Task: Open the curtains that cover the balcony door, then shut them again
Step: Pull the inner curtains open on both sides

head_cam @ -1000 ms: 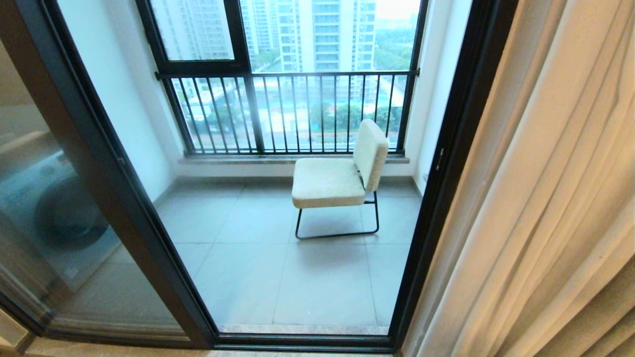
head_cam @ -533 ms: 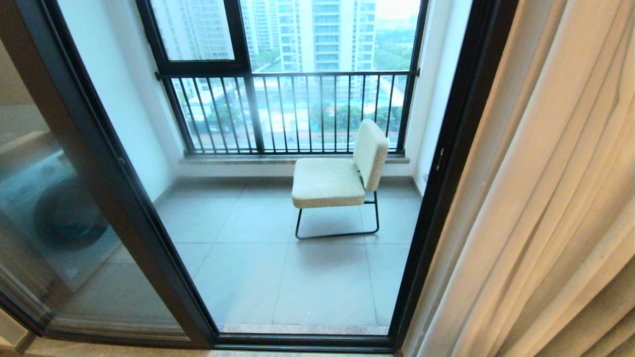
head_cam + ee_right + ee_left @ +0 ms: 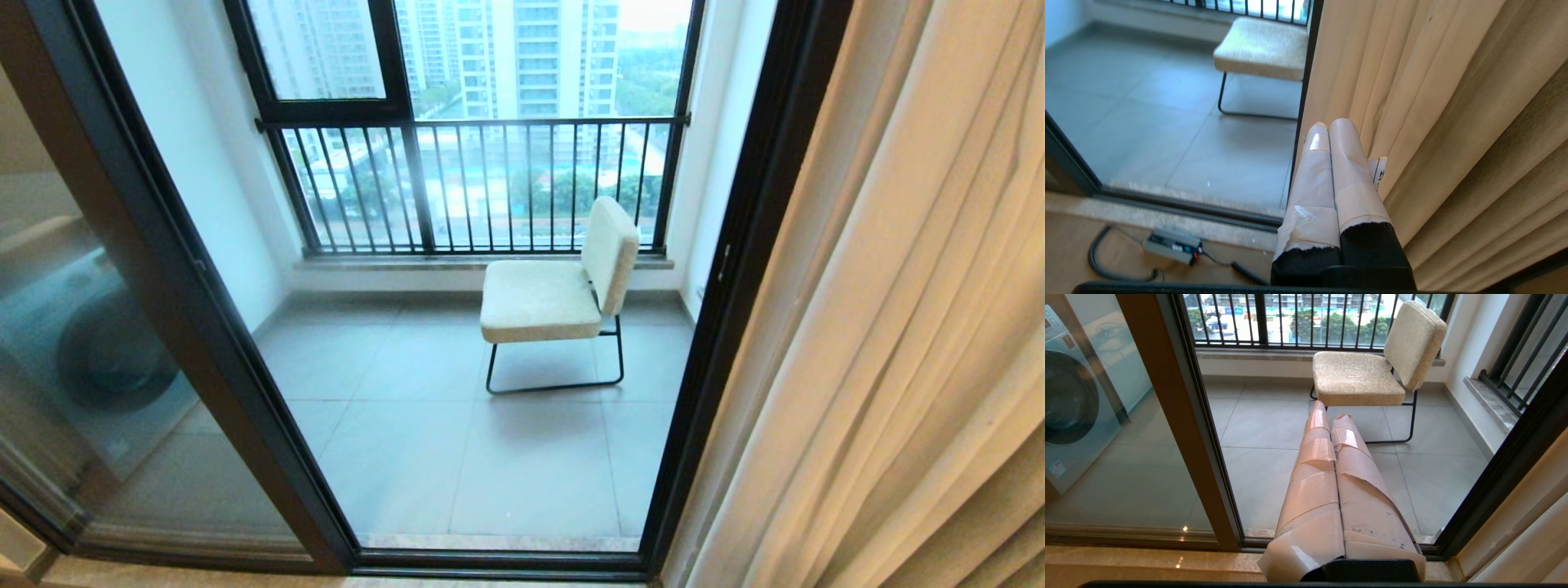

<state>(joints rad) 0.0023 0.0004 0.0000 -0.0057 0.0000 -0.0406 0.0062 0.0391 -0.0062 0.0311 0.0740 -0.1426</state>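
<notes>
Right gripper (image 3: 1331, 124), tape-wrapped fingers pressed together on nothing, points along the inner edge of the heavy pale beige pleated curtains (image 3: 1433, 122), whose long folds hang bunched beside the dark-framed glass balcony door (image 3: 735, 269), leaving it uncovered. Left gripper (image 3: 1331, 410), likewise closed and empty, sits farther off, facing the cream upholstered chair (image 3: 1372, 363).

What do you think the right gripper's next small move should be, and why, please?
Probably opening its fingers and easing onto the nearest fold: the curtains hang bunched at the right, the balcony door stands uncovered, and the right gripper, shut and empty, sits beside the curtain edge.
</notes>
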